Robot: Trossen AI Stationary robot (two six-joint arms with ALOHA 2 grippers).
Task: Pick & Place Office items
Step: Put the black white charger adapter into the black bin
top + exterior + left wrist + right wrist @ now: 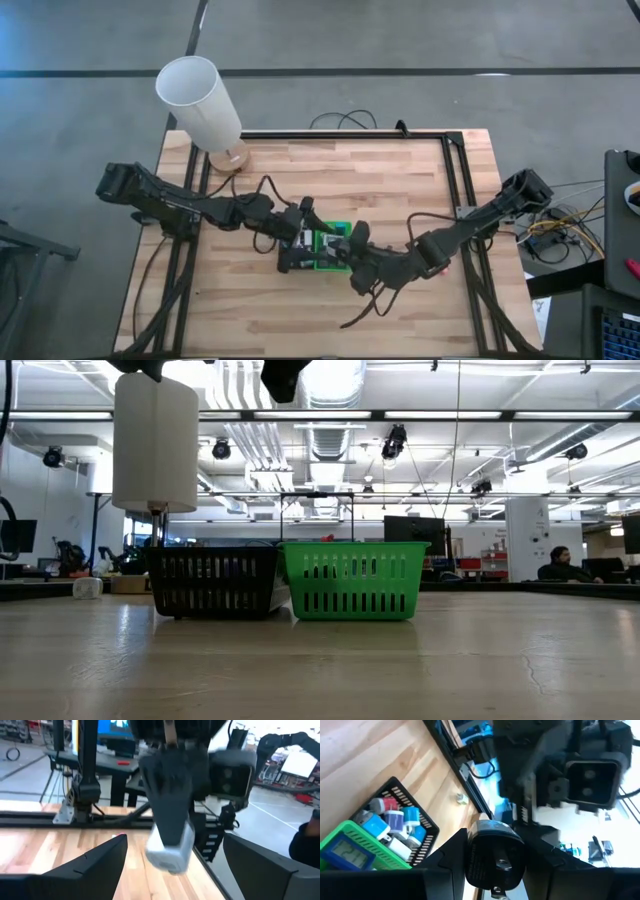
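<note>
- Desk: a pale wooden top in a black frame, carrying everything listed below.
- Left arm and right arm: both are reaching in toward the middle of the desk and are meeting above the two baskets.
- Lamp: a tall white cylinder on a round wooden foot, standing at the far left corner, well apart from the baskets.
- Black basket and green basket: slotted rectangular baskets sitting side by side at mid desk, touching or nearly so.
- Left end effector: hovering over the baskets with its fingers standing wide apart and gripping nothing; it is facing the right end effector at close range.
- Right end effector: hanging above the baskets with its fingers closed on a small piece.
- Black cylindrical piece: sitting between the right fingers, held clear above the baskets; from the left wrist view its end is looking pale.
- Office pieces: a heap of teal, white, purple and pink bits lying in the black basket.
</note>
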